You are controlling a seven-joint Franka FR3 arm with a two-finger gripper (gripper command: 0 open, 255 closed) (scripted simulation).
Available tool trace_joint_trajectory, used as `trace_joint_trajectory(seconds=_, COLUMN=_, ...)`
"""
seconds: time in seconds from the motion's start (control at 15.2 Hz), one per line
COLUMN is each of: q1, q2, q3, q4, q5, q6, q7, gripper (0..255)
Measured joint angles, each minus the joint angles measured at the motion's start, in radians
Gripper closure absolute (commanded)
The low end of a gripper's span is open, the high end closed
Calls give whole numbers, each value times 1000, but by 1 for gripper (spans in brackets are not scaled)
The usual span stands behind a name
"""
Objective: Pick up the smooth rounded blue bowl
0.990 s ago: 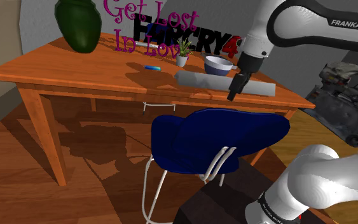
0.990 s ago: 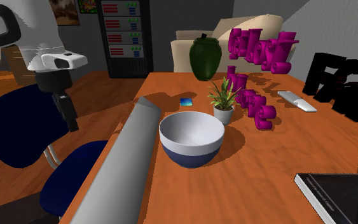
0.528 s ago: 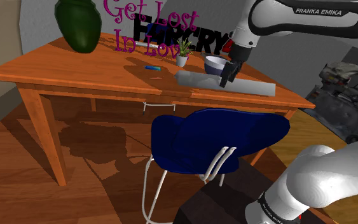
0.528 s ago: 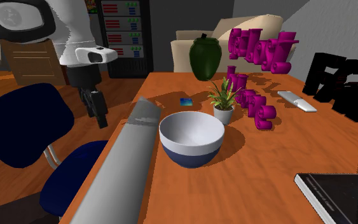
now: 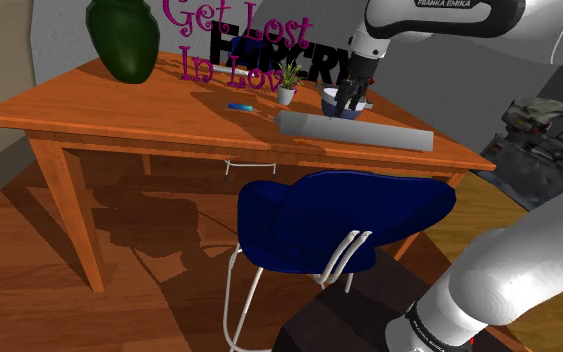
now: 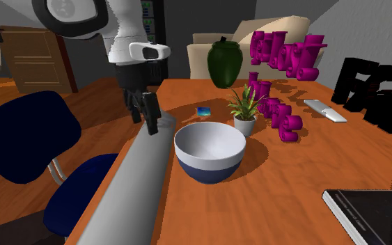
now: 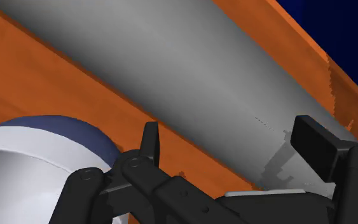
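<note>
The bowl (image 6: 209,153) is smooth and round, white above with a dark blue base, and stands upright on the wooden table (image 6: 306,174). It appears again in the shoulder view (image 5: 340,99) and beside the fingers in the wrist view (image 7: 31,168). A long grey cylinder (image 6: 131,188) lies along the table's edge just in front of the bowl. My black gripper (image 6: 150,120) hangs open over the far end of that cylinder, close beside the bowl and apart from it. In the wrist view the gripper (image 7: 228,127) holds nothing, with the cylinder (image 7: 203,76) under its gap.
A small potted plant (image 6: 244,111), purple letters (image 6: 285,76), black letters (image 6: 375,90) and a dark green vase (image 6: 223,64) stand behind the bowl. A dark book (image 6: 372,212) lies near the corner. A blue chair (image 5: 339,215) sits at the table's front edge.
The arm has swung from off the table's edge, beside the chair, up over the grey cylinder and close to the bowl. The bowl and cylinder have not moved.
</note>
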Motion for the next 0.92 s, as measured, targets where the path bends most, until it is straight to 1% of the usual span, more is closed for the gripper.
trace_joint_trajectory(seconds=0.33, q1=-21, q2=189, q3=-34, q4=232, q5=11, q6=-29, q7=-48, gripper=0)
trace_joint_trajectory(seconds=0.53, q1=-38, q2=309, q3=-51, q4=406, q5=26, q6=-74, q7=-77, gripper=0)
trace_joint_trajectory(seconds=0.59, q1=-43, q2=336, q3=-55, q4=438, q5=29, q6=-78, q7=-84, gripper=0)
trace_joint_trajectory(seconds=0.73, q1=-45, q2=346, q3=-56, q4=429, q5=30, q6=-59, q7=-85, gripper=0)
trace_joint_trajectory(seconds=0.92, q1=-44, q2=335, q3=-56, q4=373, q5=28, q6=-14, q7=-82, gripper=0)
